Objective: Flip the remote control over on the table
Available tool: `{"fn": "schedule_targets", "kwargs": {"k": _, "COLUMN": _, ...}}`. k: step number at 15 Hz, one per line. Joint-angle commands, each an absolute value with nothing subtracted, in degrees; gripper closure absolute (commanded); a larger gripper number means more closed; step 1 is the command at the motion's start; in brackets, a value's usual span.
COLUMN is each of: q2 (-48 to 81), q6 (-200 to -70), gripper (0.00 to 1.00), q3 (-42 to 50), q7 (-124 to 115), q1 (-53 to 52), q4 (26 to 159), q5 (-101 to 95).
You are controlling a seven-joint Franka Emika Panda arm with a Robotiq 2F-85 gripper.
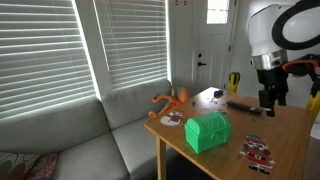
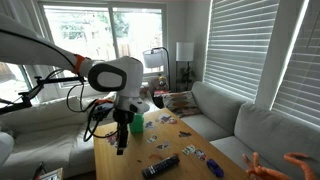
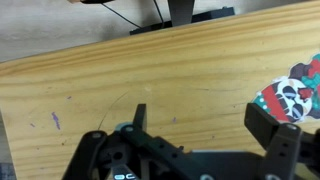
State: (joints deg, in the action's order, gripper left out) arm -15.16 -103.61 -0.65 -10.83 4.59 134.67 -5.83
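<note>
The remote control, a slim black bar, lies flat on the light wooden table in both exterior views. My gripper hangs just above the table, beside the remote and apart from it. In the wrist view the gripper is open and empty, with only bare table between its fingers. The remote is partly in the wrist view, at the bottom edge behind the gripper.
A green chest-shaped box stands near the table's front corner. An orange long-limbed toy lies by the sofa-side edge. Picture cards are scattered on the top. A grey sofa borders the table.
</note>
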Motion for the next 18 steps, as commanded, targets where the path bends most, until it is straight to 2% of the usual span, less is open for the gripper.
{"fn": "schedule_targets", "kwargs": {"k": 1, "q2": -15.1, "q6": -103.5, "gripper": 0.00, "q3": -0.2, "q7": -10.9, "q1": 4.1, "q4": 134.6, "q5": -5.9}}
{"fn": "schedule_targets", "kwargs": {"k": 11, "q2": -15.1, "q6": -103.5, "gripper": 0.00, "q3": -0.2, "q7": -10.9, "q1": 4.1, "q4": 134.6, "q5": -5.9}}
{"fn": "schedule_targets", "kwargs": {"k": 18, "q2": -12.0, "q6": -106.4, "gripper": 0.00, "q3": 3.4, "q7": -5.5, "q1": 6.0, "q4": 131.2, "q5": -9.0}}
